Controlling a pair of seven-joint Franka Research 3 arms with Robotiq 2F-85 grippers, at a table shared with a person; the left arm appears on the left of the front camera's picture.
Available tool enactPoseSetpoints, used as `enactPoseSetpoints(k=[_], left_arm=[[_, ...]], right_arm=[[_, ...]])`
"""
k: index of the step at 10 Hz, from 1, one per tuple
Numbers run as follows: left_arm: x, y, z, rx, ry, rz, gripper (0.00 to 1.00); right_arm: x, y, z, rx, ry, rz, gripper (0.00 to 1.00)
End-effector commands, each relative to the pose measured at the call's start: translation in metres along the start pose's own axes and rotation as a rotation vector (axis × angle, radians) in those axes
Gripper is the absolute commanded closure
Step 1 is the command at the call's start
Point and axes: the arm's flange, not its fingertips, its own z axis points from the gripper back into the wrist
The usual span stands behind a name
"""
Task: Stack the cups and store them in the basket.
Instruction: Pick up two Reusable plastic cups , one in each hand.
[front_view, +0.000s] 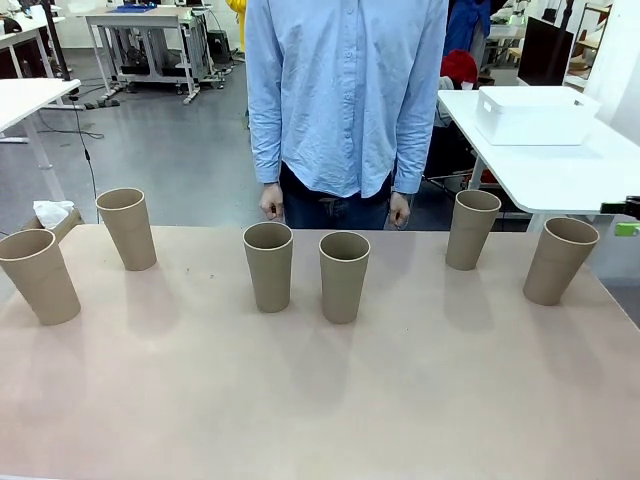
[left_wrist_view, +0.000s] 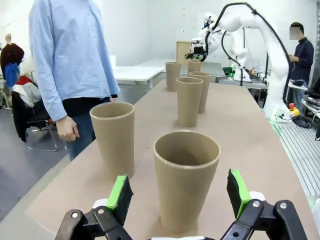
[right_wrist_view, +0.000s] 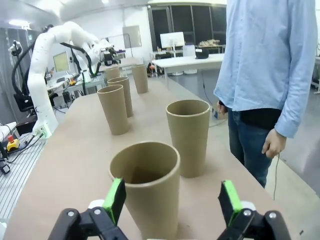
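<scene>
Left claw: the left gripper (left_wrist_view: 179, 196) is hanging spread wide, framing the end cup (left_wrist_view: 186, 175) at lower centre and pinching nothing.
Right claw: the right gripper (right_wrist_view: 172, 201) is gaping too, with the nearest cup (right_wrist_view: 146, 189) sitting closer to the picture-left pad (right_wrist_view: 115, 199).
Risk: that pad could be touching first and tipping it.
Front view: it is showing the basket (front_view: 535, 118) at upper right on a side table (front_view: 560, 178), with the cups (front_view: 269, 265) unstacked.

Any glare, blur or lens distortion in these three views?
Front view: even, soft light, only faint shadows by the cups on the table, all sharp. Left wrist view: wide-angle stretch makes the nearest cup loom; far wall washed out. Right wrist view: same stretch on the nearest cup; ceiling lamp flares top left.
</scene>
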Motion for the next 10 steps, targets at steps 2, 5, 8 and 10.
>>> enactPoseSetpoints(k=[2, 5, 8, 10], left_arm=[[-0.030, 0.004, -0.002, -0.104, -0.059, 0.000, 0.00], [-0.056, 0.004, -0.020, -0.151, -0.082, 0.026, 0.00], [-0.077, 0.009, -0.033, -0.183, -0.095, 0.046, 0.00], [-0.082, 0.010, -0.040, -0.215, -0.103, 0.048, 0.00]], right_arm=[[-0.026, -0.021, -0.001, 0.030, -0.056, 0.049, 0.00], [-0.048, -0.022, -0.015, 0.085, -0.042, 0.062, 0.00], [-0.063, -0.022, -0.025, 0.177, 0.000, 0.102, 0.00], [-0.069, -0.024, -0.029, 0.223, 0.004, 0.122, 0.00]])
